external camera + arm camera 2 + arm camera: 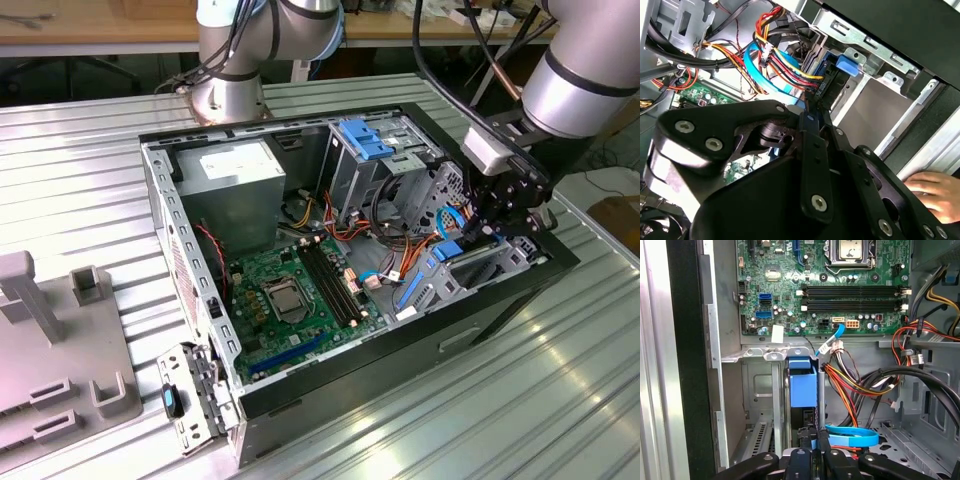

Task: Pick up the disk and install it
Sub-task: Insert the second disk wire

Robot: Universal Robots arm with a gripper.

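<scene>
The disk (447,250) stands on edge in the low drive bay (505,262) at the corner of the open computer case on the exterior view's right. Its blue rail tab (803,382) sits just behind the bay's metal lip (775,354), and the dark drive edge runs back from the tab between the fingers. My gripper (487,232) reaches down into that corner and is shut on the disk. In the second wrist view the gripper (812,114) clamps the disk's thin edge, with the blue tab (847,65) at the bay's mouth. The first wrist view has the gripper (812,439) closed around the drive's edge.
Orange, red and blue cables (855,385) crowd close beside the disk. The green motherboard (290,290), a power supply (235,165) and a tall cage with a blue bracket (365,140) occupy the case. A person's hand (932,192) rests outside the case wall. A grey fixture (40,330) stands on the exterior view's left.
</scene>
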